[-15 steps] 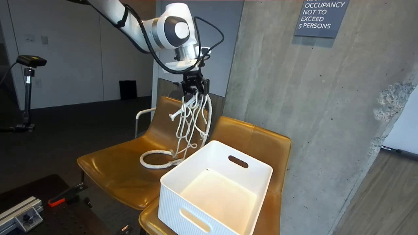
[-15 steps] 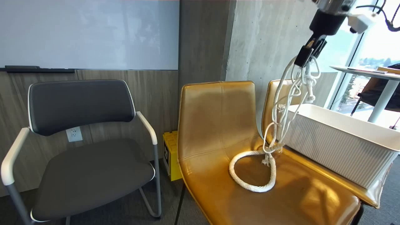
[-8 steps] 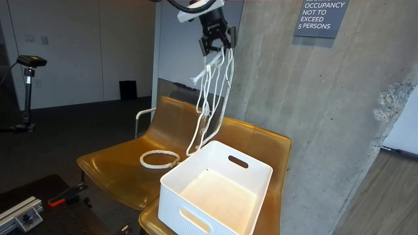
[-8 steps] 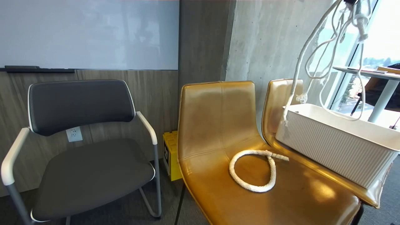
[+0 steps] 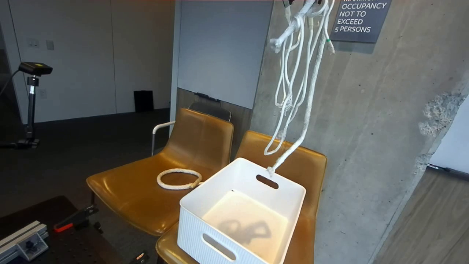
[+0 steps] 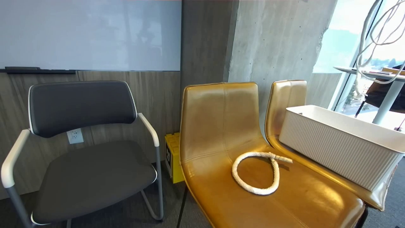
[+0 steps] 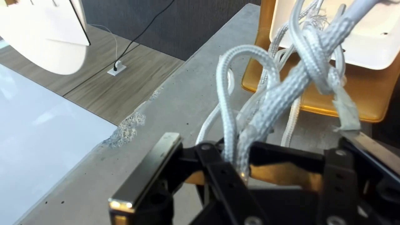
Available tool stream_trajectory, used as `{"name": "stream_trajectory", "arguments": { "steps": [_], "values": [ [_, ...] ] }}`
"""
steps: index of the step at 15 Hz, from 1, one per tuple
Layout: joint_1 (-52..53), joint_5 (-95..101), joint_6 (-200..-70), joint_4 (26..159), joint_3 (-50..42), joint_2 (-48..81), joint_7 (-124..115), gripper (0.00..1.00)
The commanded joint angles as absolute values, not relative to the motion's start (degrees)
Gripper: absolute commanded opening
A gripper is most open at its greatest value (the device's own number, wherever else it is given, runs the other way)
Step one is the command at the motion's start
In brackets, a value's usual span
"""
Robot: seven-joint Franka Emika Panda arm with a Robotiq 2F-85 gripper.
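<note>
As it dangles, the white rope (image 5: 313,86) points lengthwise downward

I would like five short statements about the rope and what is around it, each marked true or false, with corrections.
1. A white rope hangs from the gripper. True.
2. The white bin stands on a tan chair. True.
3. The rope ring lies inside the bin. False: it lies on the neighbouring tan chair.
4. A shadow falls inside the bin. True.
5. The yellow box sits on the grey chair. False: it stands partly behind the neighbouring tan chair.
</note>
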State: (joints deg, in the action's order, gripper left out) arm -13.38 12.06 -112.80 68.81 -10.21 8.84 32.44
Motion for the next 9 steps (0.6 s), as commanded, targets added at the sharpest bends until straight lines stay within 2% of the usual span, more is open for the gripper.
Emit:
{"name": "stream_trajectory", "arguments": {
  "steps": [1, 9],
  "values": [
    [-17.33, 7.20, -111.47, 62.97, -11.48, 14.27, 39.05, 0.00],
    [-18.02, 3.87, -112.73, 68.31, -9.18, 20.84, 40.19, 0.00]
  ]
}}
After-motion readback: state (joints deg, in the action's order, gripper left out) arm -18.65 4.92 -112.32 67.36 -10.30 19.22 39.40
